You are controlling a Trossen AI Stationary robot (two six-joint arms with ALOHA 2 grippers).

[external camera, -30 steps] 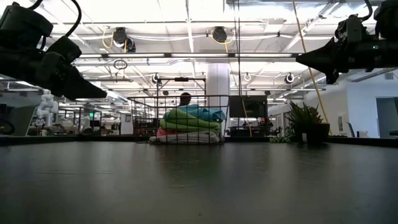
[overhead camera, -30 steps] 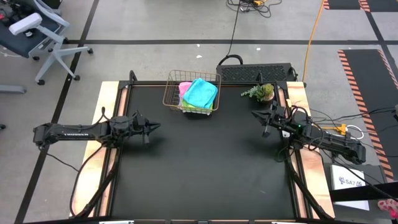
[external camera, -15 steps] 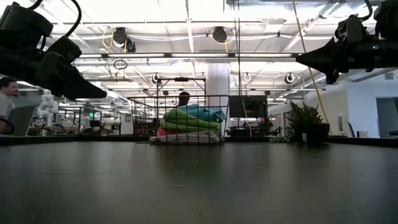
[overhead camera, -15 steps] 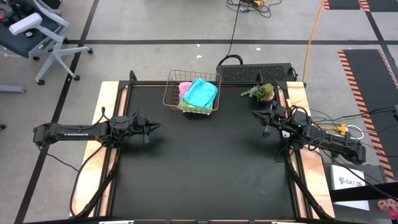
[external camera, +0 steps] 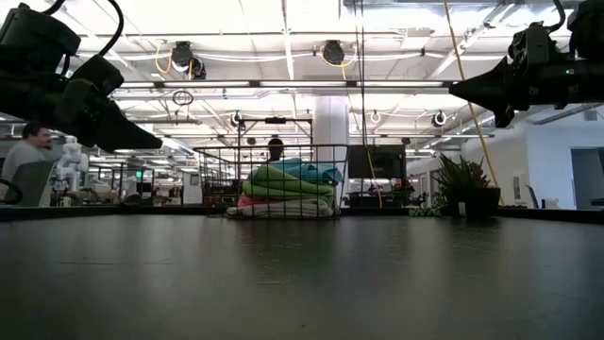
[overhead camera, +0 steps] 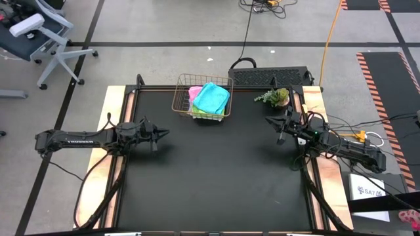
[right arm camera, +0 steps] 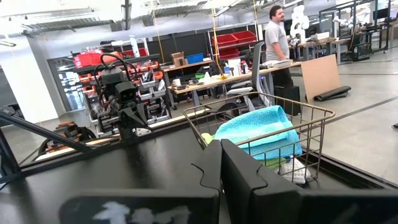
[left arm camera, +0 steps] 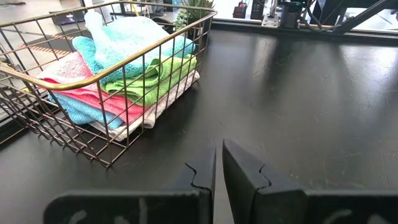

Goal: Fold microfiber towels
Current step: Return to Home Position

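The microfiber towels lie stacked in a copper wire basket (overhead camera: 202, 98) at the table's far middle: a cyan one (overhead camera: 211, 97) on top, lime green (left arm camera: 158, 78), pink (overhead camera: 194, 93), another cyan (left arm camera: 74, 109) and a white-grey one (left arm camera: 146, 115) at the bottom. My left gripper (overhead camera: 165, 134) hovers shut and empty above the table's left side, pointing right. My right gripper (overhead camera: 268, 121) hovers shut and empty at the right, pointing left. Both stand well above the table in the low view (external camera: 146, 144) (external camera: 458, 91).
A small green plant (overhead camera: 275, 97) in a pot stands at the far right corner. The black table (overhead camera: 216, 170) lies bare between the arms. A person (right arm camera: 273, 37) stands in the room beyond the table; another (external camera: 28, 151) shows at the low view's left.
Both arms have kept still. A person in the room behind has come into the low view at the left.
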